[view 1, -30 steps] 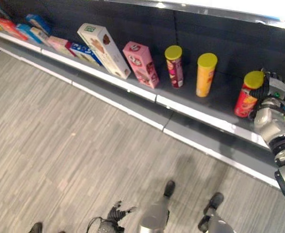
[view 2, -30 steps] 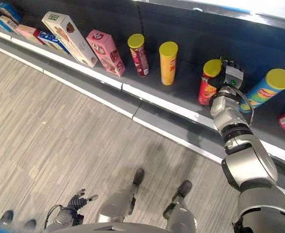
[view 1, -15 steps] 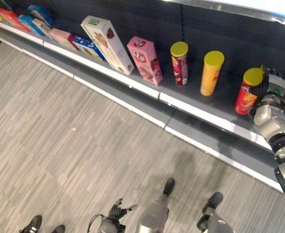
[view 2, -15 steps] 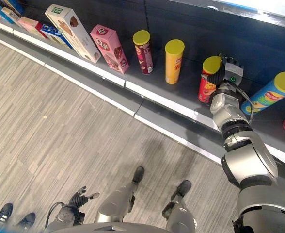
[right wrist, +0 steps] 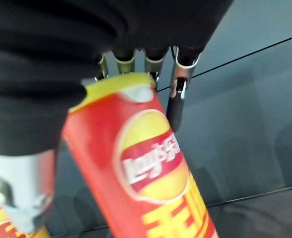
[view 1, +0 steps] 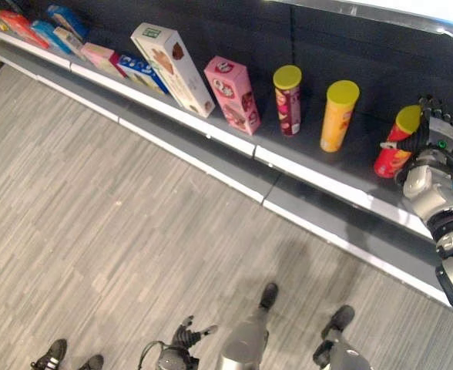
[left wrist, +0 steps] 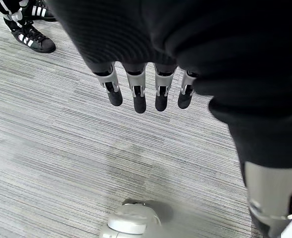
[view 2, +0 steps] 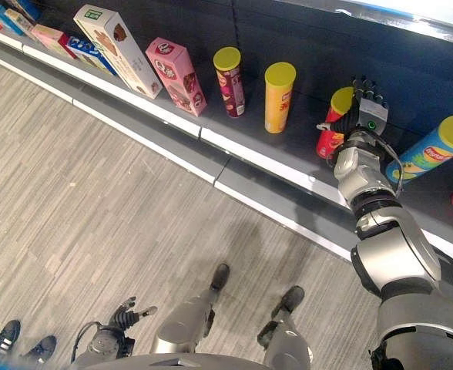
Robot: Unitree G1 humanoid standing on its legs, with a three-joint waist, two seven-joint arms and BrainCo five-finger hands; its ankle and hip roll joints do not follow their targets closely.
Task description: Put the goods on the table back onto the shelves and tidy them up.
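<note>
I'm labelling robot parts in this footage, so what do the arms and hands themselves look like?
Both arms are silver-grey with dark bands at the joints. The right hand has a silver-grey plate on its back, with a small green light on it, a dark ribbed cover around the thumb, and silver fingers with dark tips. The left hand looks the same: dark ribbed cover, silver fingers, dark tips.

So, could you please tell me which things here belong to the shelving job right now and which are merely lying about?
Job in hand: red can on the shelf; right hand, open beside it.

Just about: yellow can, maroon can, pink box and blue can, already shelved; left hand, idle; a person's shoes on the floor.
</note>
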